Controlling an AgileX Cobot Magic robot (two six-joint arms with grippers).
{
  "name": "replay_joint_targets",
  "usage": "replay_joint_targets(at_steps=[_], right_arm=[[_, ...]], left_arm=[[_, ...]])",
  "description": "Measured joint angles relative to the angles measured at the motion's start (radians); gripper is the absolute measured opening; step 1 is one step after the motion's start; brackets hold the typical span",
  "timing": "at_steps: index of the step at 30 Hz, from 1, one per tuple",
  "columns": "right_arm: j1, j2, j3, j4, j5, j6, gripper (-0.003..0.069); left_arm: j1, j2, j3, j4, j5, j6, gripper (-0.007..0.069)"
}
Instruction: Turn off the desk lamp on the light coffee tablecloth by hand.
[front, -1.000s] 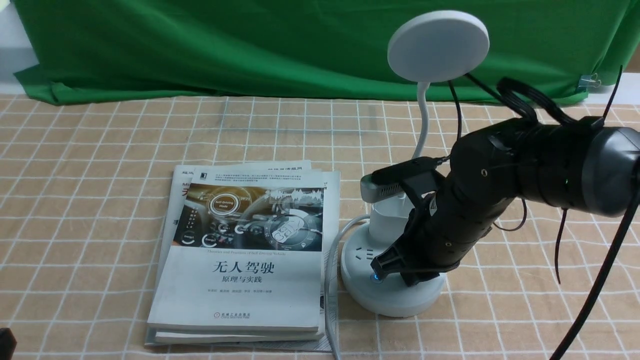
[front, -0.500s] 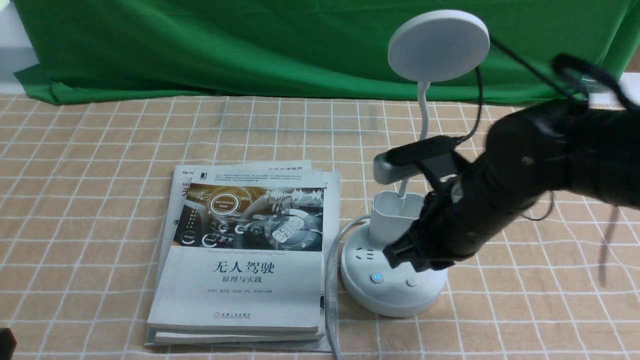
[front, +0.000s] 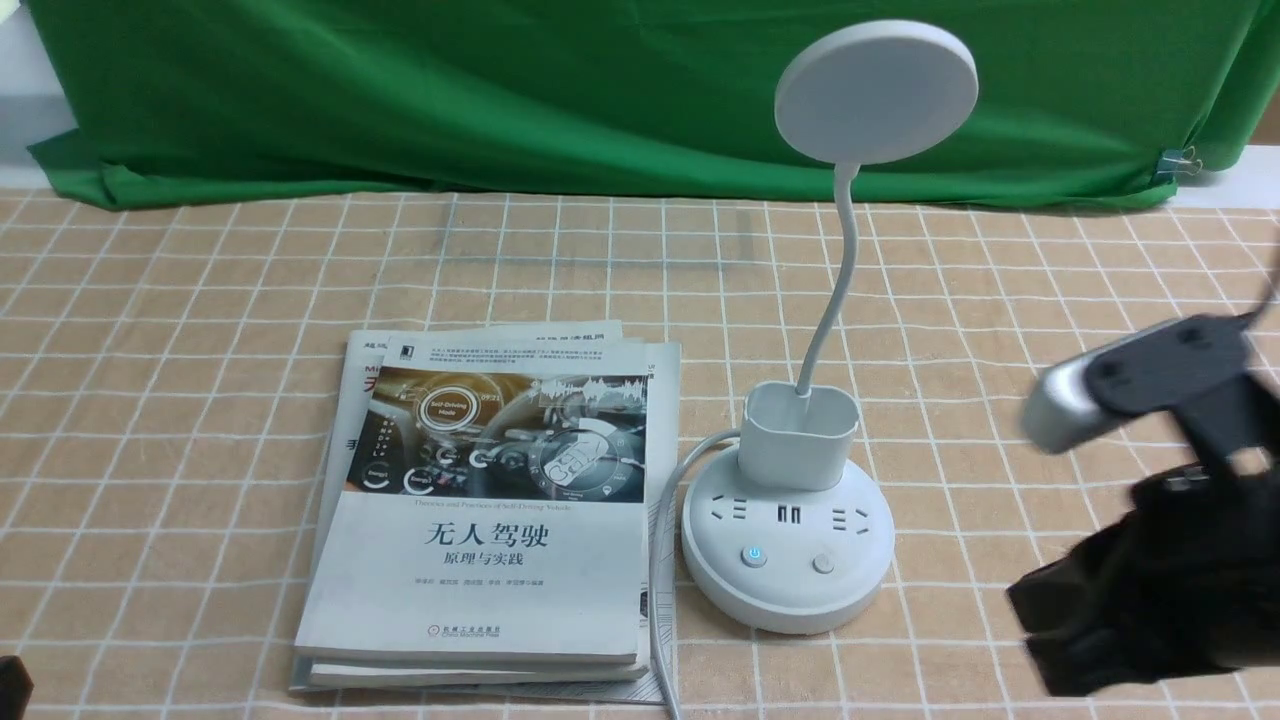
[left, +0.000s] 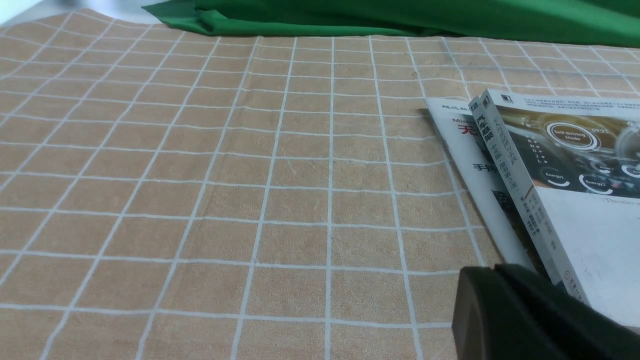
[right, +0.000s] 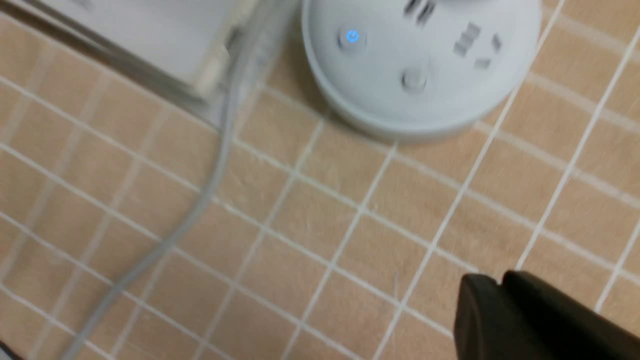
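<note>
The white desk lamp stands on the light coffee tablecloth, its disc head raised on a thin gooseneck. A blue light glows on the left button of the round base; a plain button sits beside it. My right arm, the hand, hangs blurred at the lower right, apart from the base. In the right wrist view the right gripper is shut on nothing above bare cloth, with the lamp base at a distance. The left gripper is shut and empty beside the books.
A stack of books lies just left of the lamp, and the lamp's white cable runs between them toward the front edge. A green backdrop cloth hangs along the far side. The left arm's tip shows at the bottom left corner.
A second ago the right gripper's tip rested on the blue-lit button. It has since lifted and pulled back to the right, leaving the whole base uncovered.
</note>
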Motion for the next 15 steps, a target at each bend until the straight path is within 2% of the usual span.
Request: replay_joint_targets(at_steps=[6,11,15], right_arm=[[0.0,-0.16,0.001,-0.019,-0.051,0.0,0.0062],[-0.004,-0.258,0.045,-0.065,-0.098,0.0,0.0028],[-0.119,-0.4,0.207,-0.086,-0.251,-0.006,0.0027]], left_arm=[[0.0,0.0,0.0,0.0,0.0,0.0,0.0005],[0.0,0.0,0.0,0.0,0.0,0.0,0.0005],[0.0,0.0,0.0,0.0,0.0,0.0,0.0005]])
